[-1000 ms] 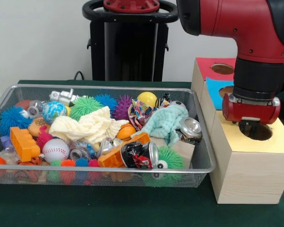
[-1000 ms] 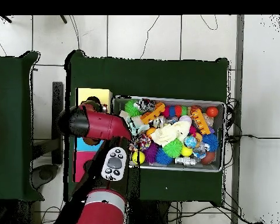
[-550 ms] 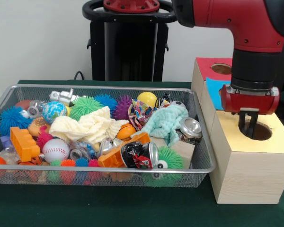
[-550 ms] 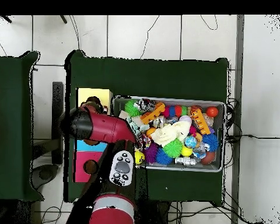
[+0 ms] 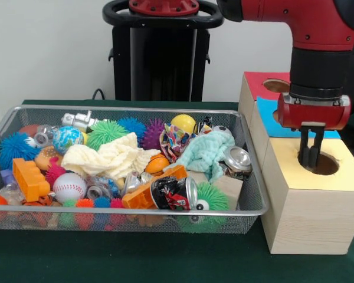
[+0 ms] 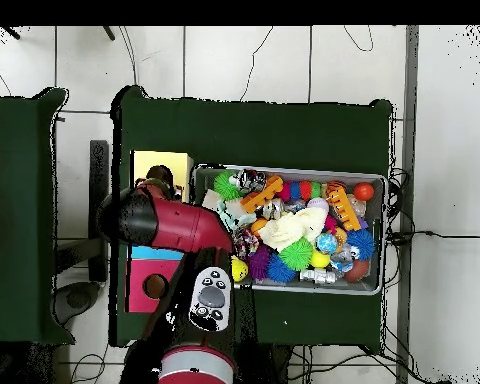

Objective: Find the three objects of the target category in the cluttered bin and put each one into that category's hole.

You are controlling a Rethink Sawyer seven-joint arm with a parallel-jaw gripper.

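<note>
The red Sawyer arm poises its claw (image 5: 310, 154) directly above the round hole (image 5: 320, 164) in the yellow-topped wooden box (image 5: 310, 206), which stands on the green-covered counter (image 5: 135, 256) just beside the wire-mesh bin (image 5: 6, 127). The two dark fingers (image 5: 304, 150) point straight down with their tips at the hole's rim, drawn near together with only a thin gap between them, and nothing can be seen held there; the claw appears empty. Which category is the target cannot be told from the scene, but every candidate lies in the bin, off to the side of the claw across the bin's near wall. Among the clutter sit a crushed can (image 5: 176, 193) lying on its side near the front rail, a second can (image 5: 237, 159) tipped against a mint cloth (image 5: 207, 151) at the end of the bin nearest the box, a baseball (image 5: 69, 187), an orange block (image 5: 29, 178) and several spiky balls. The next reach would seem to call for a sideways travel from the box back over the bin, with the second can the closest piece. Behind the yellow box, a blue-topped (image 5: 270, 118) and a red-topped box (image 5: 261, 82) stand in a row. The overhead view shows the arm covering the middle of the row of boxes, the claw itself hidden beneath it.
</note>
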